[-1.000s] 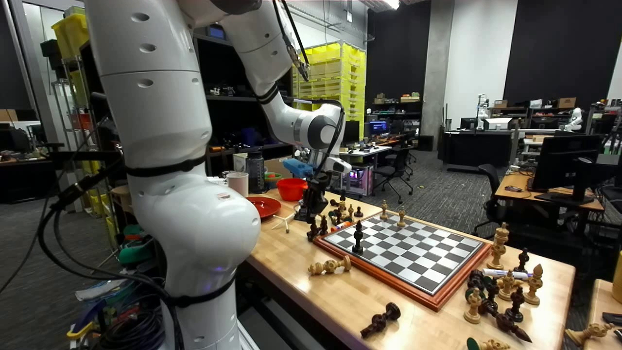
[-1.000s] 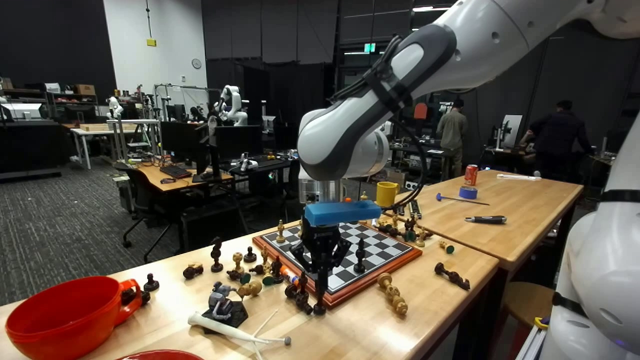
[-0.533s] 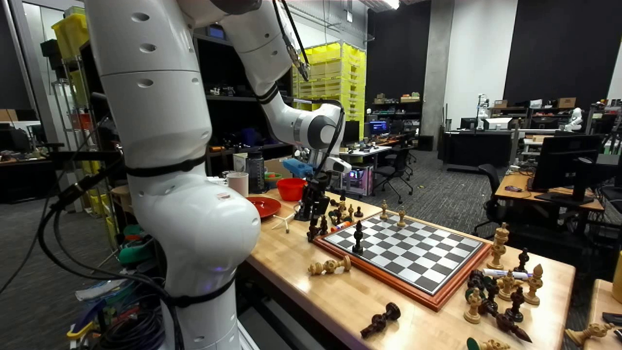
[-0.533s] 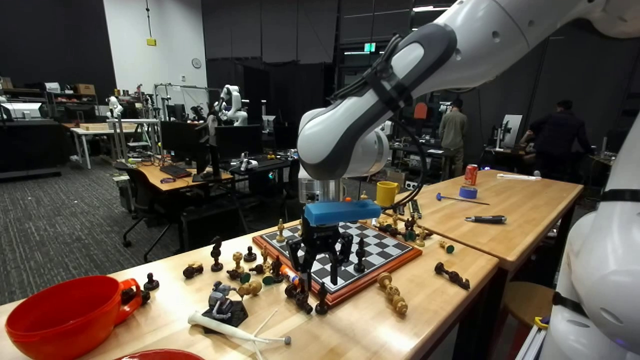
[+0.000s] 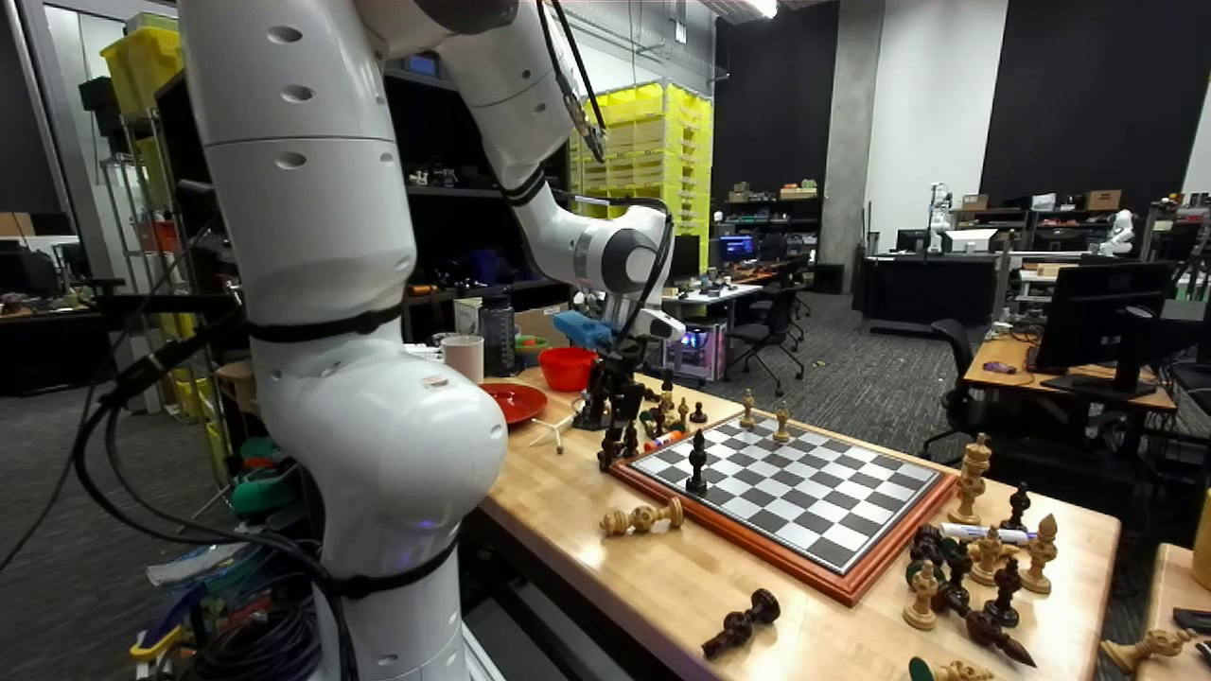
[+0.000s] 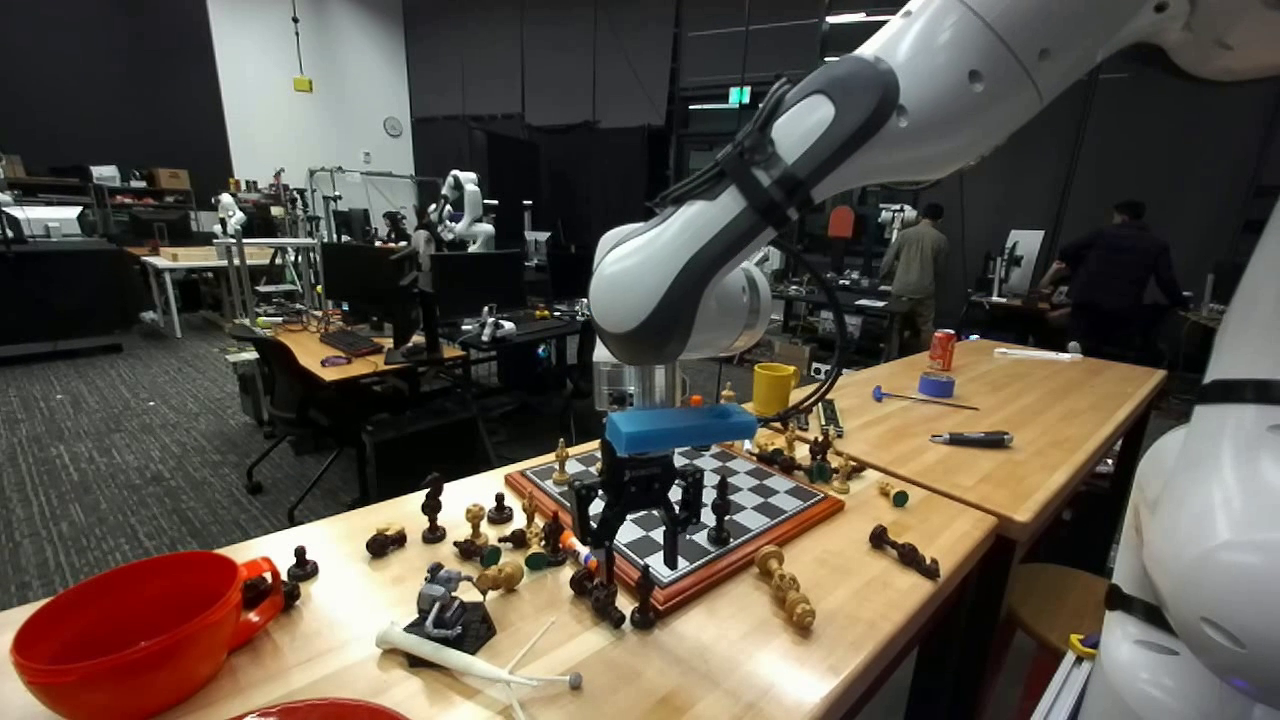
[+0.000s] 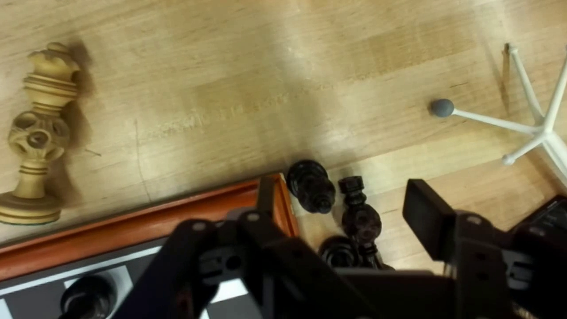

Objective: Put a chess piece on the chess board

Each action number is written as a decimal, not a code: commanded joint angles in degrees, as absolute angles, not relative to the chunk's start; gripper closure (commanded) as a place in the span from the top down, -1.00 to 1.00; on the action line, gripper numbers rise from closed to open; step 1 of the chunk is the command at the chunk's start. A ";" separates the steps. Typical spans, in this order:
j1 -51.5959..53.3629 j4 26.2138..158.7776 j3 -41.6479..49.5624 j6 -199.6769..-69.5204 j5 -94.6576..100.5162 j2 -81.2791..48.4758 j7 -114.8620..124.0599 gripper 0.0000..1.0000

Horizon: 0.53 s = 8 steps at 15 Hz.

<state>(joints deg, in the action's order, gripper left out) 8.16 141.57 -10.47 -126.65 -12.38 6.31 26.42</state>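
- The end effector [image 6: 640, 567] hung with its jaws wide apart.
- The chess board [image 5: 804, 487] lay flat on the tabletop [image 5: 568, 492].
- A dark chess piece [image 6: 643, 606] stood just beside its corner.
- A pale queen [image 7: 40, 137] lay on its side nearby.

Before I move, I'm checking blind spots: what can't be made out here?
Chess board: in an exterior view the hand hides some squares.
Dark piece on the board: cut off by the wrist view's bottom edge.
Red plate: cut off by an exterior view's bottom edge.
Clock: too small in an exterior view to read.
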 commanded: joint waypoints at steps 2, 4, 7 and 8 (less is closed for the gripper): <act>7.85 140.28 -9.88 -126.59 -11.35 3.94 26.14 -0.28; 7.53 140.11 -9.36 -126.48 -10.87 3.42 26.33 -0.62; 7.11 139.85 -8.78 -126.16 -10.46 3.44 26.62 -0.96; 7.07 139.75 -8.70 -126.00 -10.49 3.64 26.62 -0.88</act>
<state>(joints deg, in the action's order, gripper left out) 7.31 140.31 -9.18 -126.75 -11.51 3.43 26.41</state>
